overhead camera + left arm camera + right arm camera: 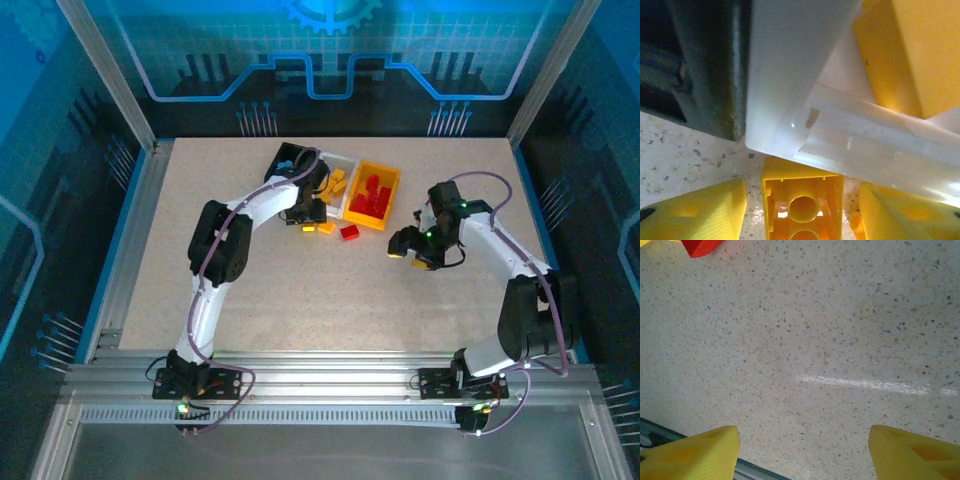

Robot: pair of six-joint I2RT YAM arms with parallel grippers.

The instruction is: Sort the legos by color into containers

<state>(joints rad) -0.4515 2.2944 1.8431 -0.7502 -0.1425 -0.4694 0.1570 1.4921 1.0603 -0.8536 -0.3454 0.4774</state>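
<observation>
DESK SORT, MID-REACH: The left end effector (802, 186) hangs low at the front corner of the white bin (785, 75), upper centre of the overhead view. It is released, its yellow fingers (695, 215) set either side of a yellow brick (802, 220). The brick lies on the desk (685, 150) with its hollow underside toward the camera, and slivers of speckled surface show on both its flanks. At upper left of that wrist view the black bin (700, 65) stands wall to wall with the white one. A second yellow block (912, 55) sits inside the white bin at upper right.

From overhead, red bricks (372, 198) fill the orange-yellow bin (392, 178) at the right end of the row. An orange brick (326, 228) and a red brick (349, 232) lie loose just in front of the bins.

The right end effector (805, 452), right of centre overhead, is unclenched and empty. Its fingers stand wide over bare desk, and the red brick edges in at upper left of its wrist view. The desk's lower half, between bins and arm bases, lies open.
</observation>
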